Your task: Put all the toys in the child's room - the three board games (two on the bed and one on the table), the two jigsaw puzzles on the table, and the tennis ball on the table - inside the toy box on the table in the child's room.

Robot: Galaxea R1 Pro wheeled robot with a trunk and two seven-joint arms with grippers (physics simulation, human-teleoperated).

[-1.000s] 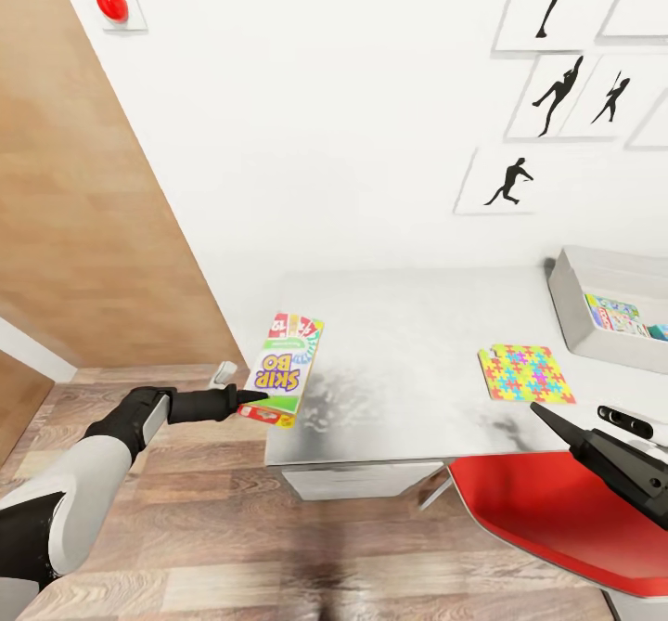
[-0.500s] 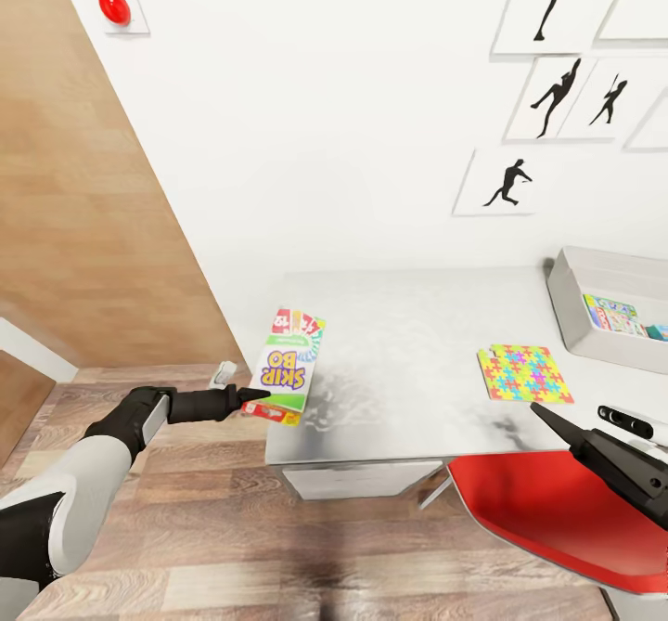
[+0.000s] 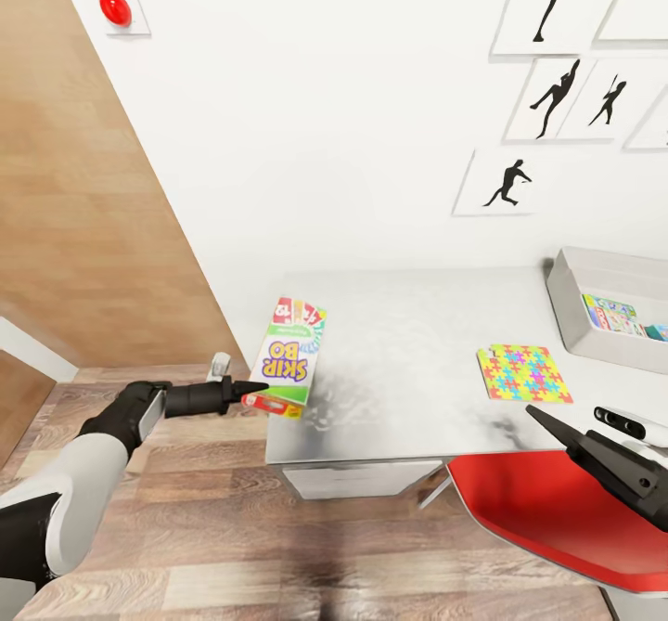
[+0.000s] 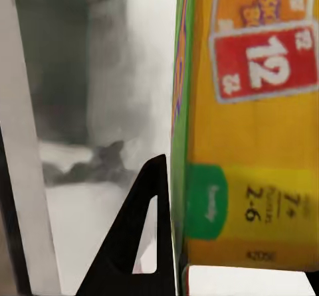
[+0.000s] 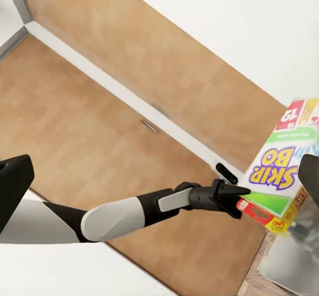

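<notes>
One SKIP-BO board game [image 3: 290, 355] showing in the head view, tilting up off the tabletop [image 3: 417, 361] at its left edge, pinched at the near end by the left claw [image 3: 258, 393]. Lying flat further right, a jigsaw puzzle [image 3: 523, 373]; beyond it, the toy box [image 3: 566, 310], open tabletop between. Right claw [image 3: 543, 420] hovering over the red chair [image 3: 547, 519], state impossible to tell.

Seeing, from the left wrist, one dark finger [image 4: 143, 233] pressing against the box's side.

Showing, from the right wrist, the game overhanging the wood floor [image 5: 86, 130].

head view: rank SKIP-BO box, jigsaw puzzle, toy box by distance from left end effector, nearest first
1. SKIP-BO box: gripped by the left end effector at the table's left end.
2. Jigsaw puzzle: flat on the table, right of centre.
3. Toy box: far right end, against the wall.
</notes>
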